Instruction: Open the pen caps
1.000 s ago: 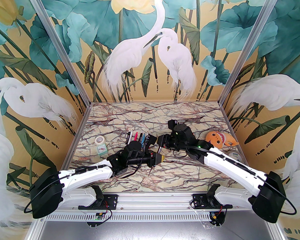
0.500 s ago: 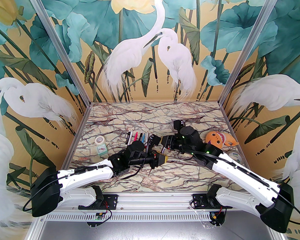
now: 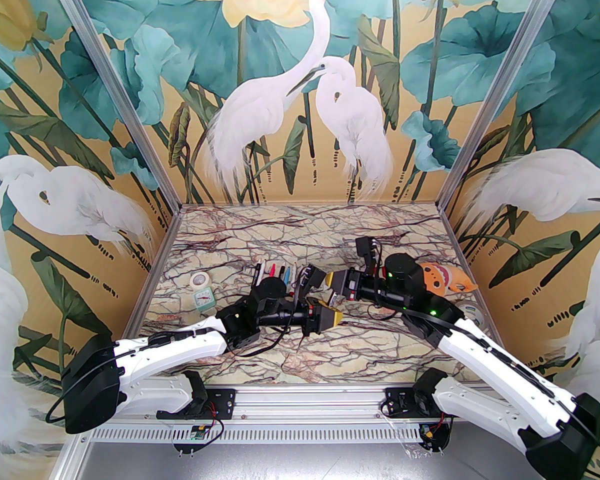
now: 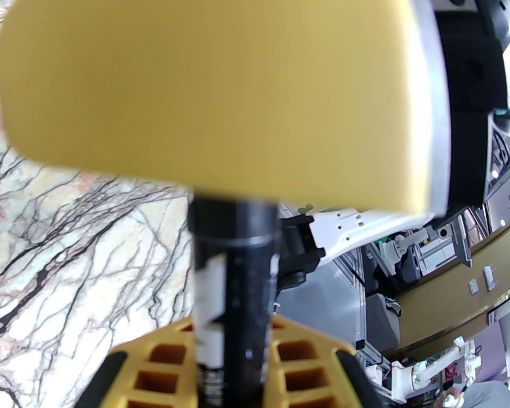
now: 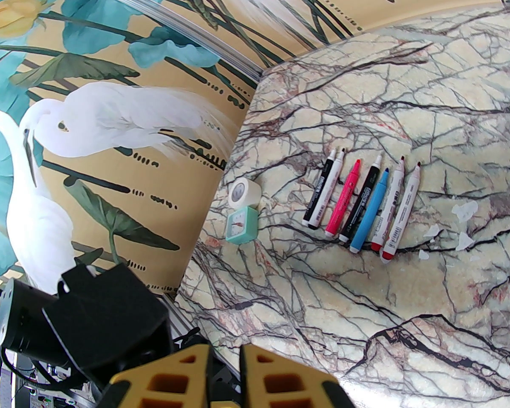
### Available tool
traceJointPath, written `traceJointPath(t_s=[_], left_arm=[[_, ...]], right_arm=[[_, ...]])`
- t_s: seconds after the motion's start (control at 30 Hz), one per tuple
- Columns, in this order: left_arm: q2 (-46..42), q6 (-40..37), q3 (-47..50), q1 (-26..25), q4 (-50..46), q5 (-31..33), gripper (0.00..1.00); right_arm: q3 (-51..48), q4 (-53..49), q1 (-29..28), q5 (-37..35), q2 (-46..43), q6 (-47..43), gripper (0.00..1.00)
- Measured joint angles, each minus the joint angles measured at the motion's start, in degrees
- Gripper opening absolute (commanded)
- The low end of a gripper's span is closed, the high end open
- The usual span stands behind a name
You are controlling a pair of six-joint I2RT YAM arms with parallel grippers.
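Pens [image 5: 361, 204]: seven in row, near clock [image 5: 240, 224]. Your left gripper [image 3: 330, 316], farther from clock, clamps eighth, black pen [image 4: 233, 296]. Your right gripper [image 5: 226, 368] beyond it: fingers [image 5: 280, 381] nearly together, can't tell whether grasping anything.

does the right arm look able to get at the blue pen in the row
Probably yes: the blue pen lies uncovered on the table, right gripper close beside the row, though the left arm crowds the row's near ends.

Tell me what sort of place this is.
Probably a robot-lab test cell: two arms bolted to an aluminium rail, a marble-patterned table boxed in by mural panels, more robot rigs beyond.
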State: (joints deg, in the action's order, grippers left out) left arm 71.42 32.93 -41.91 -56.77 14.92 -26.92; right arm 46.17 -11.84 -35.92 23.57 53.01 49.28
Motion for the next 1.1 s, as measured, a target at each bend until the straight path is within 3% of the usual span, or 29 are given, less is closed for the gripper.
traceJointPath(t_s=[0.13,0.3,0.47,0.57,0.93,1.1], left_arm=[[0.74,-0.98,-1.05,-0.63,-1.90,1.31,0.00],[3.34,-4.96,-4.74,-3.30,-8.50,8.13,0.00],[4.37,-7.30,-5.40,-5.57,-15.93,12.02,0.00],[4.50,-7.67,-5.35,-5.88,-17.18,12.00,0.00],[2.47,-6.38,-2.19,-5.46,-16.81,9.64,0.00],[-2.45,-4.42,0.15,-3.72,-15.80,10.45,0.00]], right_arm=[[0.17,-2.73,0.00,-2.34,-0.63,0.74,0.07],[1.20,-8.59,0.00,-7.21,-0.48,3.15,0.06],[2.82,-11.91,3.43,-17.84,0.57,3.65,0.06],[3.08,-12.50,3.72,-19.98,1.07,3.61,0.06],[3.06,-9.68,6.75,-12.85,1.09,-0.90,0.09],[3.06,-15.65,6.75,-11.78,1.09,-6.54,0.10]])
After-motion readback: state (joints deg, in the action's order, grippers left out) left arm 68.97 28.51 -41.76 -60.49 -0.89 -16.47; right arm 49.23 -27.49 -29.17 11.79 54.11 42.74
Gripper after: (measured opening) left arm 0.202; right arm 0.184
